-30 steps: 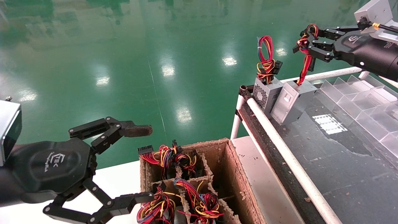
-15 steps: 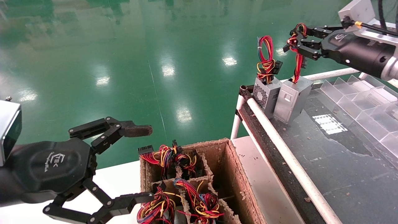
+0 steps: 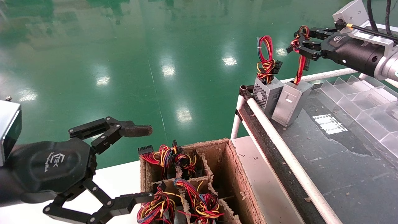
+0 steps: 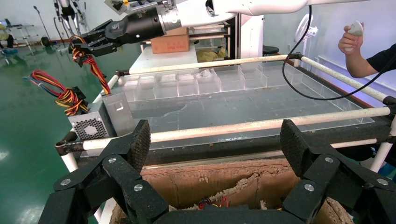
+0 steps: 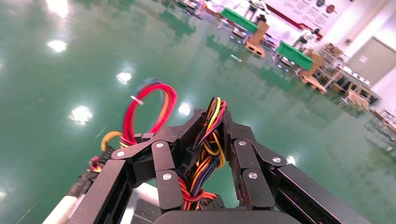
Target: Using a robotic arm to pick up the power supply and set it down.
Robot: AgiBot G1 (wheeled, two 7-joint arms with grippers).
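Step in hand: the right gripper (image 3: 298, 43) is closed on the wire bundle (image 3: 301, 63) of the power supply (image 3: 290, 101), whose lower end appears to touch the dark conveyor surface (image 3: 348, 168) while the box leans against its neighbour.
Right gripper hold: the fingers (image 5: 170, 184) pinch red, yellow and black wires between them in the right wrist view; the metal box itself is not gripped.
Power supply location: at the far left corner of the conveyor surface, just beside the white rail (image 3: 279, 146), touching a second vented power supply (image 3: 263, 93) that stands upright with its own red wire loop (image 3: 266, 54).
Doing it well: since the box hangs by flexible wires, it probably swings; lowering slowly until it rests flat, then opening, would likely stop it tipping onto the vented unit or over the rail.
Left gripper: the left gripper (image 3: 141, 163) hangs wide open and empty, above the cardboard box (image 3: 231, 168).
Cardboard box: divided cells; the near and left cells hold coloured wire bundles (image 3: 168, 157), the cell against the right wall looks empty.
Clear dividers: transparent compartments (image 3: 360, 102) on the conveyor's far side, apparently empty.
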